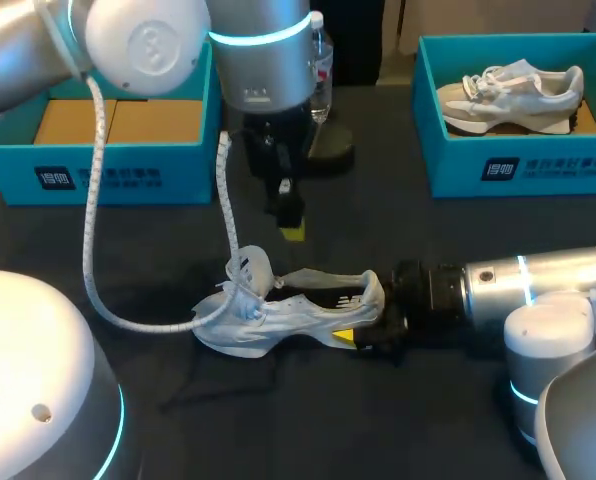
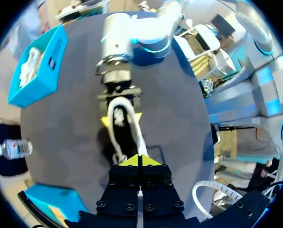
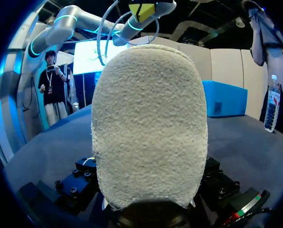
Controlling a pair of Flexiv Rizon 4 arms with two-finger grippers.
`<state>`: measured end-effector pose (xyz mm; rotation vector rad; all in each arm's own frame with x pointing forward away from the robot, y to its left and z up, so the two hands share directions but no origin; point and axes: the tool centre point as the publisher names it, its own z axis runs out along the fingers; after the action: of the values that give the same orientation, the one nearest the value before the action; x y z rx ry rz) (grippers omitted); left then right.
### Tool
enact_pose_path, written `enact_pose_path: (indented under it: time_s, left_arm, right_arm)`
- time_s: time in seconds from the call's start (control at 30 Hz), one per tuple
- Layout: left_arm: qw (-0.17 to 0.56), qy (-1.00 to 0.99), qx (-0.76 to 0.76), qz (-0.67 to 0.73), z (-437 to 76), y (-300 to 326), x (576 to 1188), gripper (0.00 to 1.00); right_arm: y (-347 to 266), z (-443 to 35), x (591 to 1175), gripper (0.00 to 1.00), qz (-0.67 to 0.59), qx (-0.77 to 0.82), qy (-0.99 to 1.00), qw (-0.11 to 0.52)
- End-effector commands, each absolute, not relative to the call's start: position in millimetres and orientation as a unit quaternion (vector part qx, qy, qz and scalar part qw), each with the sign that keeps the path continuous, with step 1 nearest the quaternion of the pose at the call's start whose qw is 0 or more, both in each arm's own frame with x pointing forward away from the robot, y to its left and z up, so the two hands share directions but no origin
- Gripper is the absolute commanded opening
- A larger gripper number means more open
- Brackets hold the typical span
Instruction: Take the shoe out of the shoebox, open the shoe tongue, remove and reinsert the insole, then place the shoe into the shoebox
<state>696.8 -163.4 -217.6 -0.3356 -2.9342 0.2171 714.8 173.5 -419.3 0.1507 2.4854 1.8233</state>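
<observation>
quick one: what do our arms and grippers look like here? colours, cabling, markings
Both arms are silver-white rounded links with glowing cyan rings at the joints. The left arm trails a white ribbed hose. The right arm ends in a black wrist section. The left gripper and right gripper are black, screw-studded blocks with yellow fingertips.

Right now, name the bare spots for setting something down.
Bare table between the shoe and the occupied shoebox, and in front of the shoe. Crowded at the shoe: left gripper above it, right gripper on its heel.
</observation>
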Motion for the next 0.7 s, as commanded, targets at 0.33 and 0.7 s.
enact_pose_path:
  time_s: [0.33, 0.7]
  left_arm:
    - [0.103, -0.983, -0.131, 0.075, -256.8, -177.8, 692.5, 0.00]
    - [0.112, -0.976, -0.155, 0.108, -290.2, -200.2, 697.5, 0.00]
  right_arm:
    - [173.8, -418.2, 715.0, 0.00, 0.589, 0.049, 0.806, 0.028]
    - [173.8, -418.2, 715.0, 0.00, 0.589, 0.049, 0.806, 0.028]
